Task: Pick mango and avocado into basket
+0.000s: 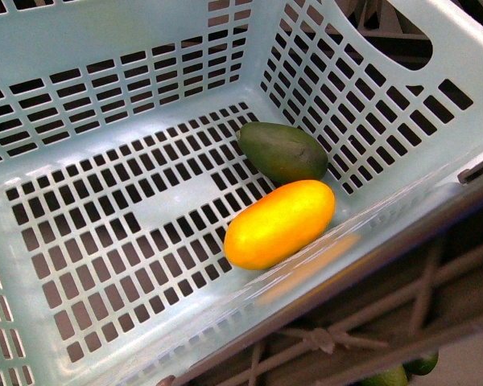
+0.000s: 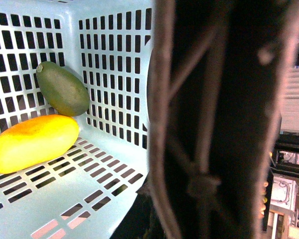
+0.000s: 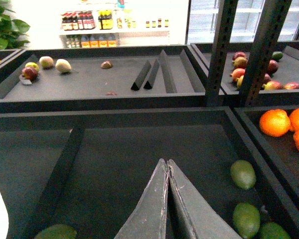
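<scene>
Two fruits sit inside the basket [image 1: 105, 48] already. Nearest me, the mango [image 1: 280, 223] lies on the slotted floor by the near wall; it looks smooth, slippery and bruisable, so I'd grip across its middle. Just behind and touching it is the avocado [image 1: 283, 150], probably firm with a dull skin; same crosswise hold. My right pincer [image 3: 167, 167] is closed, holding nothing, over a dark produce bin [image 3: 139, 164]. Left pincer isn't visible, can't tell.
</scene>
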